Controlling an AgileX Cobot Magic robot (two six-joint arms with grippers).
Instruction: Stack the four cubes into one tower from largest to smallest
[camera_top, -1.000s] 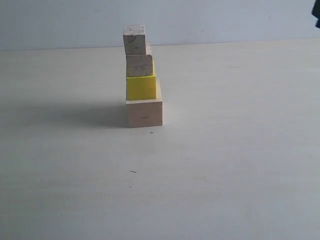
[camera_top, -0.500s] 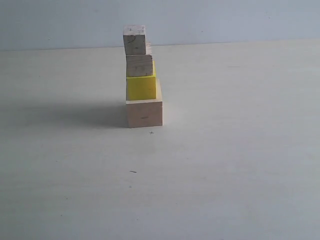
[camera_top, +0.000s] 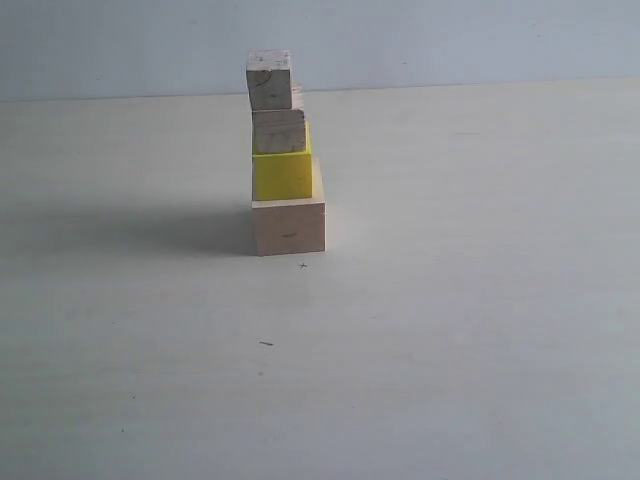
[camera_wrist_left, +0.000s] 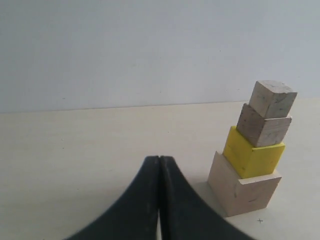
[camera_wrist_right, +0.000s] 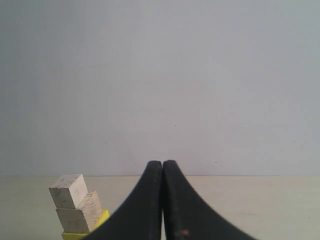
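Left gripper (camera_wrist_left: 159, 165) and right gripper (camera_wrist_right: 162, 167) both closed, holding nothing.

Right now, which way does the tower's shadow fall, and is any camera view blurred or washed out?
Exterior view: the tower casts a soft shadow leftward over the table, with no glare. Left wrist view: tower sharp, the shut left gripper a featureless black shape. Right wrist view: tower cropped by the frame edge and partly hidden behind the right gripper.

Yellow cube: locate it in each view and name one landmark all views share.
Exterior view: yellow cube left of centre, second from the bottom.
Left wrist view: yellow cube in the picture's right part.
Right wrist view: yellow cube only a sliver, picture's lower left edge.
Shared landmark: the smallest wooden cube on top.
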